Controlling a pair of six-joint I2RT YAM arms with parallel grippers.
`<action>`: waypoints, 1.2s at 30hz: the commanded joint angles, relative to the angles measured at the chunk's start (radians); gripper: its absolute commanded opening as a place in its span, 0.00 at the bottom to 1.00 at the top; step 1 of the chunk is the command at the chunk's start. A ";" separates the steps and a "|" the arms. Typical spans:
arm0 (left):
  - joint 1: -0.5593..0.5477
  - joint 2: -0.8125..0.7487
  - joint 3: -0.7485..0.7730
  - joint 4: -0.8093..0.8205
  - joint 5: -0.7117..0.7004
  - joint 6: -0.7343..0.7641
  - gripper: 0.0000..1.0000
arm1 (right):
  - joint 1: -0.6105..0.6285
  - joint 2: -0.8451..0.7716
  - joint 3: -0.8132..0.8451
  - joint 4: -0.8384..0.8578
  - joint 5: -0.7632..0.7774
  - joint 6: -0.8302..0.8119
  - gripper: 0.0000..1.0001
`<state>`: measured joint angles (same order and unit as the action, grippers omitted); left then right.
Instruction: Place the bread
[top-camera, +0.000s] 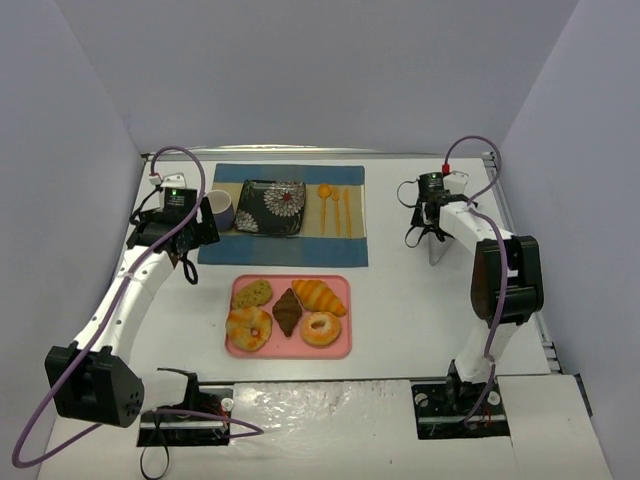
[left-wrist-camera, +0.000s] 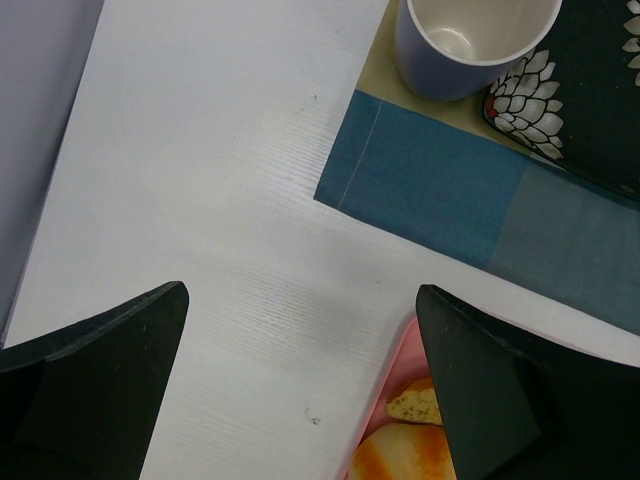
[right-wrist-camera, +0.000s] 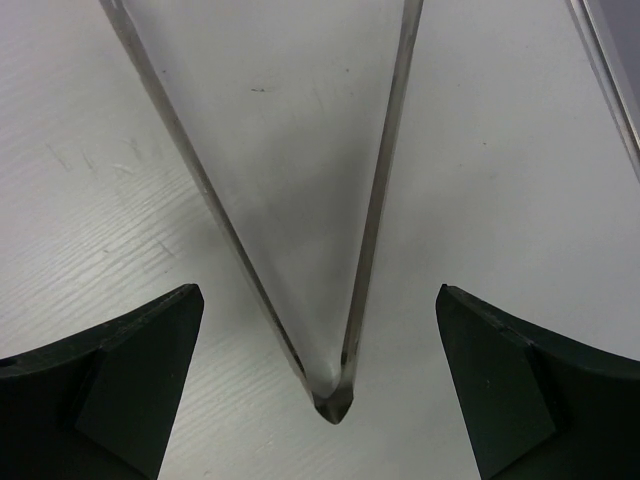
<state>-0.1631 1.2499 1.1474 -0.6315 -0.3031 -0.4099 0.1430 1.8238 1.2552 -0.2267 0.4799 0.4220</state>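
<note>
Top camera views the whole table from above; wrist cameras look down closely, the left sharing the mug.

bread in tray, back right | tray before mat | cup left of plate on mat

You had a white, wood-grained table before you, closed in by a plain pale grey-lilac back wall and matching side walls. The light was soft and even, leaving faint shadows.
</note>
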 joint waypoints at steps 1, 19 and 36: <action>0.002 -0.027 0.003 0.029 0.002 -0.011 0.97 | -0.036 -0.096 -0.041 0.136 -0.059 -0.052 1.00; 0.002 -0.024 -0.007 0.049 -0.021 0.013 0.97 | -0.104 -0.067 -0.089 0.250 -0.188 -0.110 1.00; 0.002 -0.018 -0.007 0.047 -0.037 0.025 0.97 | -0.132 0.007 -0.103 0.277 -0.251 -0.115 1.00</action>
<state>-0.1631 1.2495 1.1194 -0.6231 -0.3146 -0.3974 0.0200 1.8237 1.1522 0.0058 0.2407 0.3143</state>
